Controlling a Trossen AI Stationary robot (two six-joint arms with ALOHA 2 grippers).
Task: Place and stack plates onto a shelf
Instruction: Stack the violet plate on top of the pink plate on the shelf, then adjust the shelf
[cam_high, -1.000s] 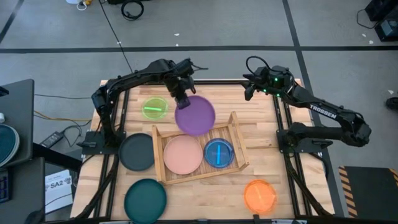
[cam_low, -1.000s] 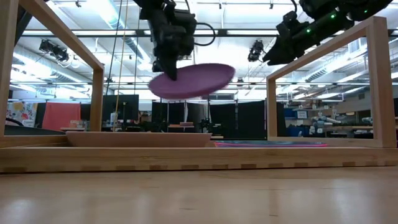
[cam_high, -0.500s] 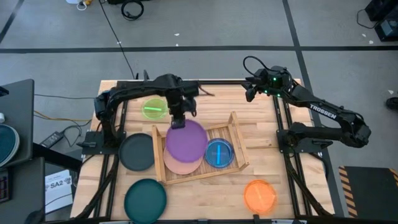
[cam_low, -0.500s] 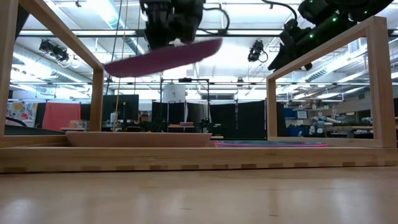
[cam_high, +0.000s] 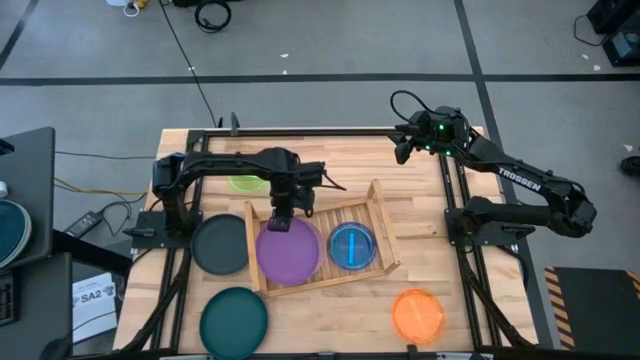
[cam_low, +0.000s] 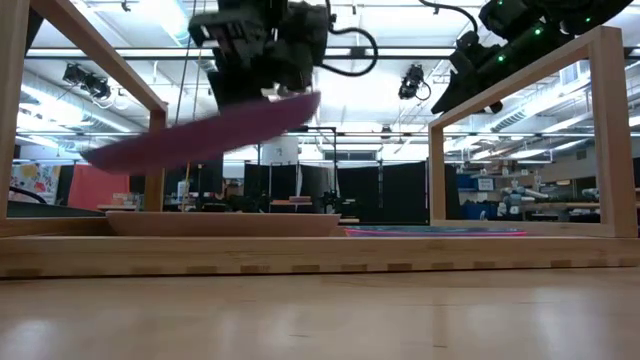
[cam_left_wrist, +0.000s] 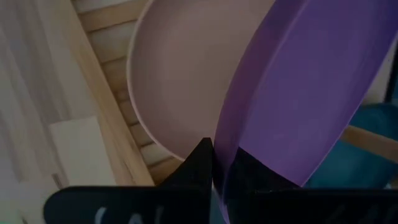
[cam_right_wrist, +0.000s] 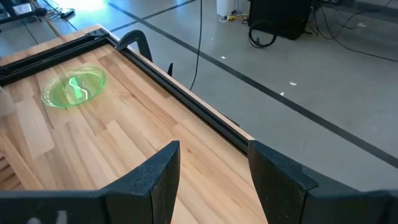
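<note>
My left gripper (cam_high: 281, 221) is shut on a large purple plate (cam_high: 288, 256), which hangs over the left half of the shelf (cam_high: 380, 214). A pink plate (cam_left_wrist: 177, 81) lies in the shelf right under it; the high view hides it. A small blue plate (cam_high: 352, 246) lies in the shelf's right half. The low view shows the purple plate (cam_low: 200, 130) slanted, with my left gripper (cam_low: 255, 95) at its higher end. Over the table's far right corner my right gripper (cam_high: 404, 150) stands open (cam_right_wrist: 211, 180) with nothing between its fingers. My left gripper pinches the purple plate's rim (cam_left_wrist: 219, 155) on the plate's far side, one finger on the upper face and one on the underside. The fingers come steeply from above. The plate is lifted clear of the shelf and tilted, its free near edge (cam_low: 100, 158) lower.
A lime green plate (cam_high: 243, 182) lies beyond the shelf at the far left. A dark grey plate (cam_high: 220, 244) lies left of the shelf, a teal plate (cam_high: 233, 318) near the front left, and an orange plate (cam_high: 417, 314) near the front right.
My left gripper has carried the purple plate toward the table's near edge and down, from beyond the shelf's far side to over its left half, covering the pink plate. The plate has tipped from about level to slanted, near edge down.
</note>
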